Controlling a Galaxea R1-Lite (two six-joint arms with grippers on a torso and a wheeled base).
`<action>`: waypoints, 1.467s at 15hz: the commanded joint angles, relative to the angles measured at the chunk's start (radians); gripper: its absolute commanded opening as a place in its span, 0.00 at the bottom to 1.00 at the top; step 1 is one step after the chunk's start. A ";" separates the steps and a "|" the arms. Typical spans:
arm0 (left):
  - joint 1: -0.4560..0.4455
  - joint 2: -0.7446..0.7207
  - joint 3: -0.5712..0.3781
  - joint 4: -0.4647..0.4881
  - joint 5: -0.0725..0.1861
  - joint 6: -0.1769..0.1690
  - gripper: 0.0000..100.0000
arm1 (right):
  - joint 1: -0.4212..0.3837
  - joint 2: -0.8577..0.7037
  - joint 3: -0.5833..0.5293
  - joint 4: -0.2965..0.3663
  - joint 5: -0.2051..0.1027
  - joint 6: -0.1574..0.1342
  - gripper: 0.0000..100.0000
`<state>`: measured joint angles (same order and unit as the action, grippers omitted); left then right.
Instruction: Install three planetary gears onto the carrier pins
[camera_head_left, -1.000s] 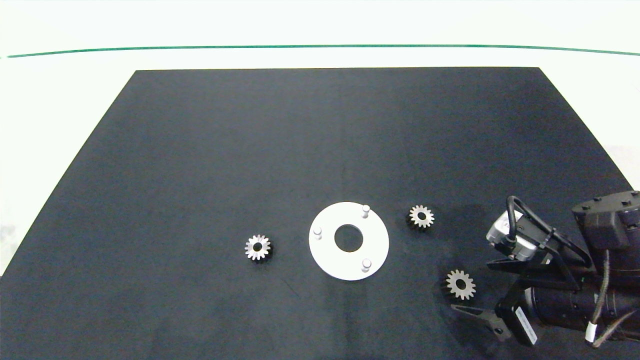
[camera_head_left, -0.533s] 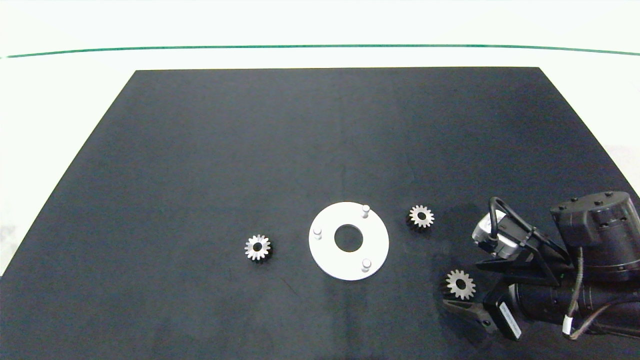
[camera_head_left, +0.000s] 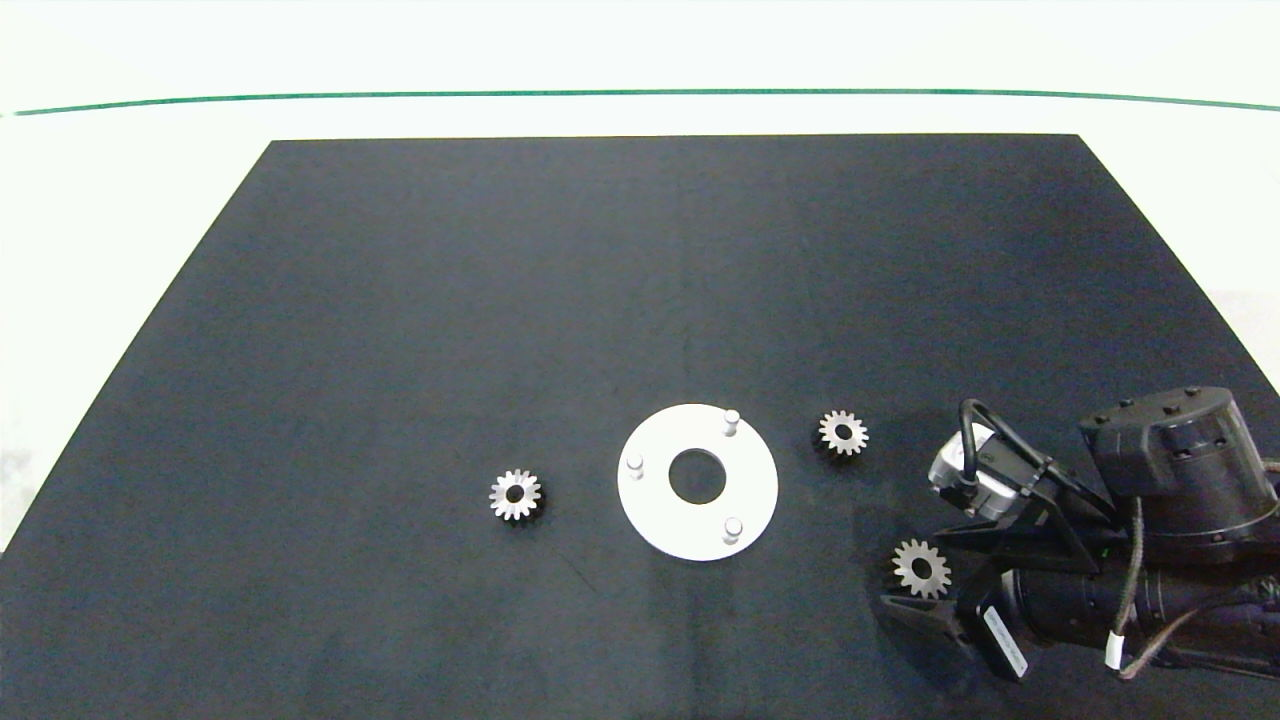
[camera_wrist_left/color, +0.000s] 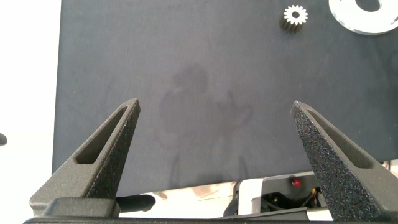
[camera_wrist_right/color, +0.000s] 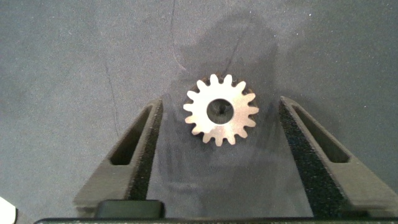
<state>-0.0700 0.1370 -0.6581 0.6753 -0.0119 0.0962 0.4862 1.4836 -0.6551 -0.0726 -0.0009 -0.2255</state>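
The first pick-up is still under way, and none of the three planetary gears sits on a pin yet. The right gripper (camera_wrist_right/color: 221, 134) is low over the black mat (camera_head_left: 600, 300) on the table, near its front right corner, with its fingers spread wide on either side of the nearest gear (camera_wrist_right/color: 221, 110); in the right wrist view that gear lies flat between the two grey fingers (camera_wrist_right/color: 134, 155) with a gap on each side, so nothing is gripped. In the head view the same gear (camera_head_left: 921, 568) lies well to the right of the white carrier disc (camera_head_left: 655, 515), whose three carrier pins (camera_head_left: 732, 417) stand bare around the large centre hole. A second gear (camera_head_left: 843, 432) rests just right of the disc, and the third (camera_head_left: 516, 494) lies to its left, apart from it. The left gripper (camera_wrist_left/color: 214, 149) hangs wide open and idle off to the left, out of the head view, with only the mat under it. The next move likely calls for the right gripper to settle fully to the mat and close evenly across the teeth, keeping the gear level, since a tilted gear would probably bind when lowered over a pin. After that it must be carried to the disc with its centre hole lined up over a free pin.
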 joint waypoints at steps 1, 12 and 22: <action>-0.001 0.001 -0.008 0.004 0.000 0.000 1.00 | 0.005 -0.002 -0.006 -0.001 -0.007 -0.001 0.67; -0.004 0.003 -0.029 0.004 0.000 0.000 1.00 | 0.005 0.012 -0.008 0.002 -0.007 -0.001 0.45; -0.002 0.000 -0.037 0.006 -0.002 0.000 1.00 | 0.003 0.020 0.002 0.002 -0.007 -0.001 0.25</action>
<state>-0.0726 0.1385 -0.6928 0.6777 -0.0134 0.0962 0.4887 1.5019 -0.6551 -0.0730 -0.0077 -0.2260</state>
